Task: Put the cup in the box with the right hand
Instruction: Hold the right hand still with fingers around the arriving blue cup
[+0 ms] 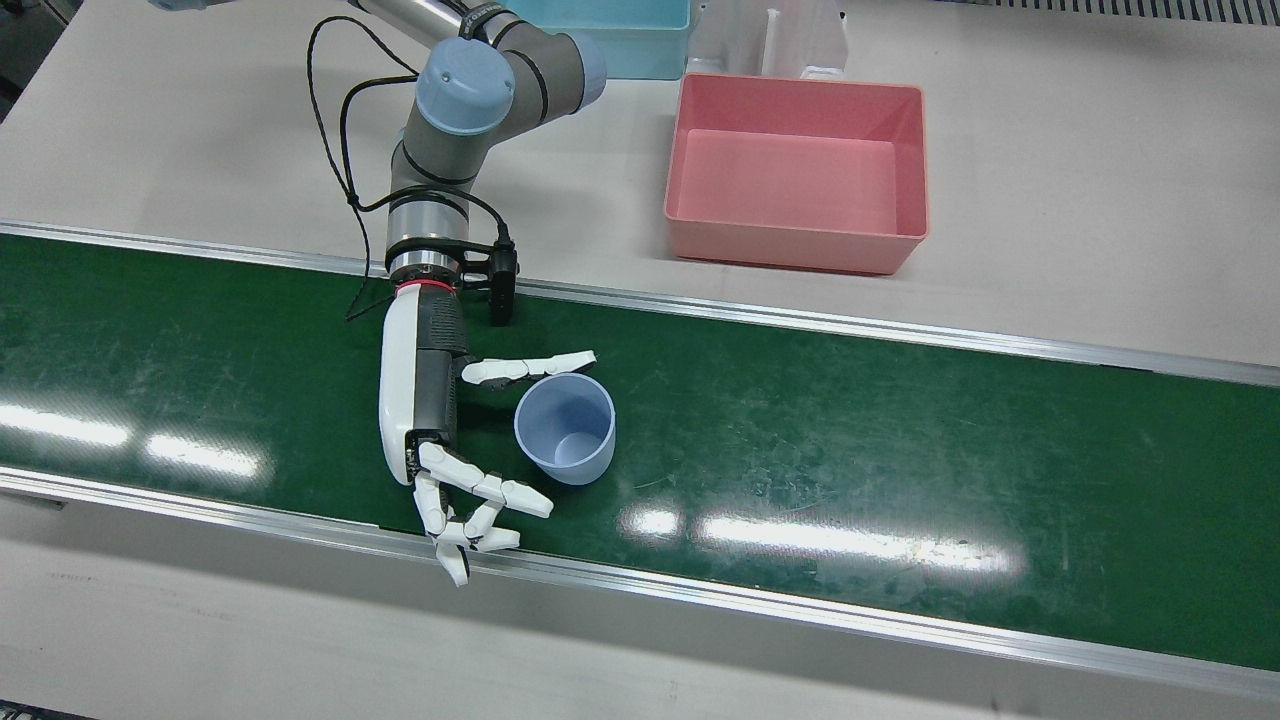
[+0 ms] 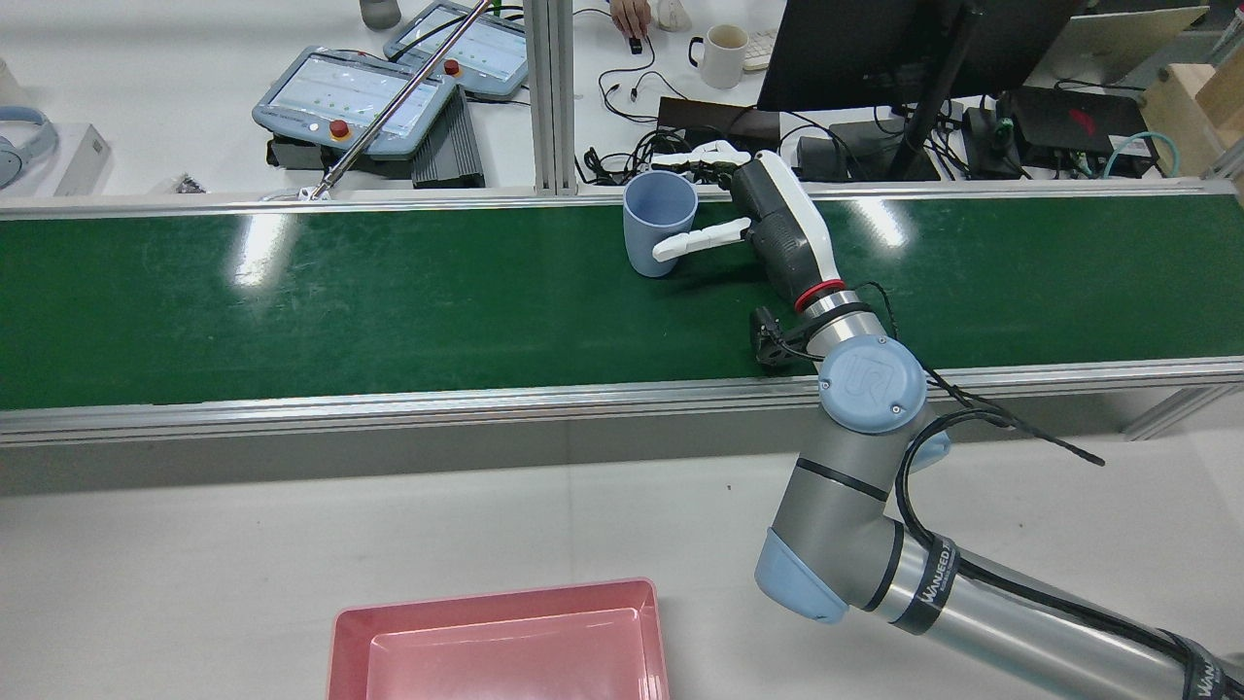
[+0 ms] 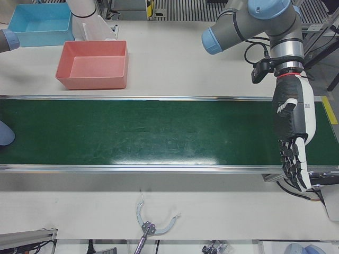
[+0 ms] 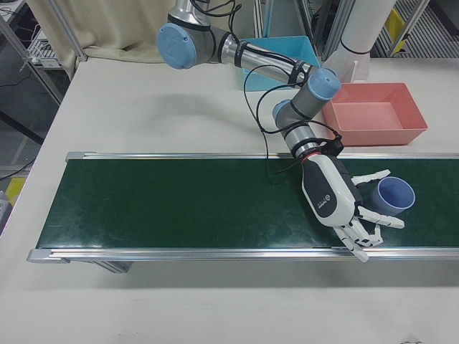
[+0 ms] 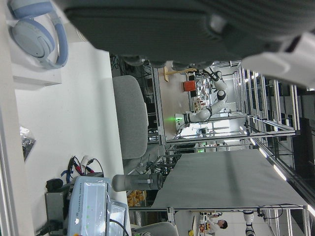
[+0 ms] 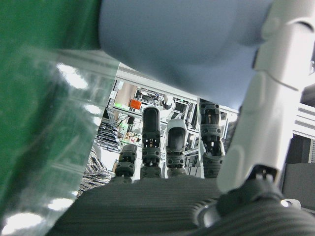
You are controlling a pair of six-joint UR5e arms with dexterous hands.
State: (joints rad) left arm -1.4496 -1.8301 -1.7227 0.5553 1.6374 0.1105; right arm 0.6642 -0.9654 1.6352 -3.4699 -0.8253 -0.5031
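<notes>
A pale blue cup (image 1: pixel 565 430) stands upright on the green belt (image 1: pixel 850 450), open end up. My right hand (image 1: pixel 430 410) lies beside it, palm toward it. The thumb (image 1: pixel 530 368) reaches along the cup's far side at the rim, and the other fingers (image 1: pixel 480 500) curl at its near side without closing on it. The rear view shows the cup (image 2: pixel 659 224) with the right hand (image 2: pixel 777 228) at its right. The pink box (image 1: pixel 795 255) sits on the table behind the belt. My left hand (image 3: pixel 291 132) hangs over the belt's other end, fingers straight, holding nothing.
A light blue bin (image 1: pixel 620 40) stands behind the pink box near the arm's base. The belt has metal rails (image 1: pixel 800 320) along both long sides. Beyond the belt in the rear view are teach pendants (image 2: pixel 360 97), cables and a mug (image 2: pixel 724 53).
</notes>
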